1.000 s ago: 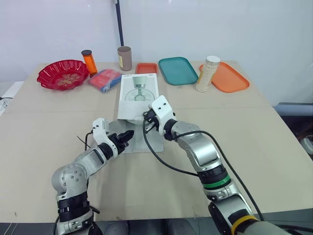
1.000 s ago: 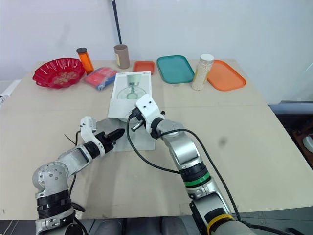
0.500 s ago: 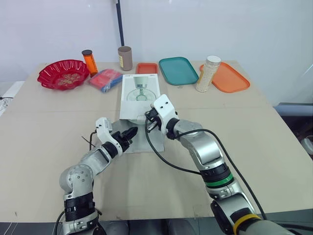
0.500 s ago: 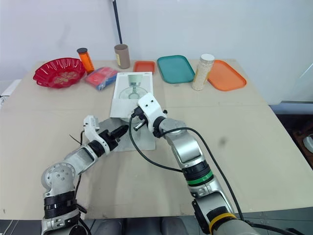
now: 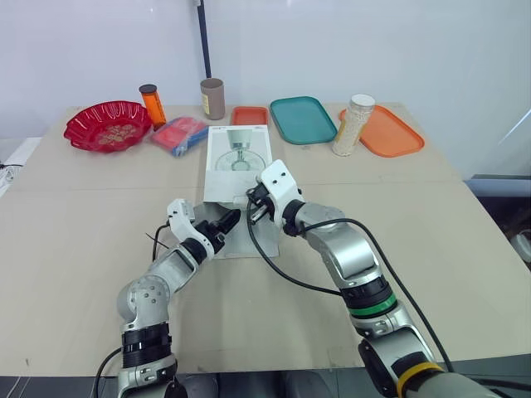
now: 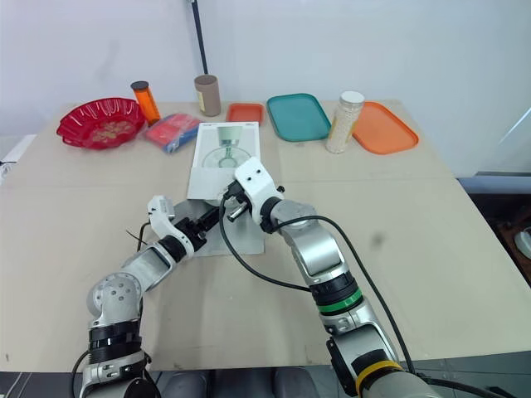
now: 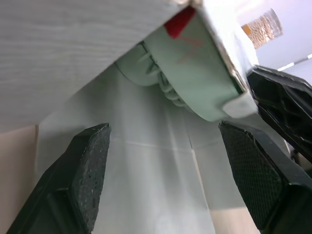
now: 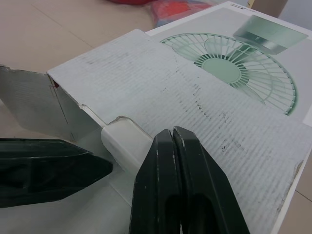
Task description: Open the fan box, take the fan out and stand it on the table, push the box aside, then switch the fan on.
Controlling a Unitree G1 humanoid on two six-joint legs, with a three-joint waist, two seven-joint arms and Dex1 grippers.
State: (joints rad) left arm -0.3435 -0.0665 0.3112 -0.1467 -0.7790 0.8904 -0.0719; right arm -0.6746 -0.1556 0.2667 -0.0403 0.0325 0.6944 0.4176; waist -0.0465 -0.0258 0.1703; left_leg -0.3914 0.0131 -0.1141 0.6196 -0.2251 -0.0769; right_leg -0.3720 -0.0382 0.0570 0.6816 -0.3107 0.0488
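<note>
The box [image 5: 236, 162] lies flat mid-bench [image 5: 75, 207], its opened end toward me. My left pincer [image 5: 226, 221] gapes wide at that mouth, the fan [image 7: 161, 73] just inside. My right pincer [image 8: 171, 134], pressed closed, is at the top flap's edge.

fan box [image 5: 238, 157]: white, pale green fan print
fan [image 7: 190, 83]: pale mint green
table [image 5: 75, 215]: light tan
bowl [image 5: 108, 126]: red, faint pattern inside
bottle [image 5: 151, 105]: orange, black cap
packet [image 5: 177, 134]: red and blue
small tray [image 5: 248, 115]: orange
middle tray [image 5: 301, 119]: teal
large tray [image 5: 390, 133]: orange
</note>
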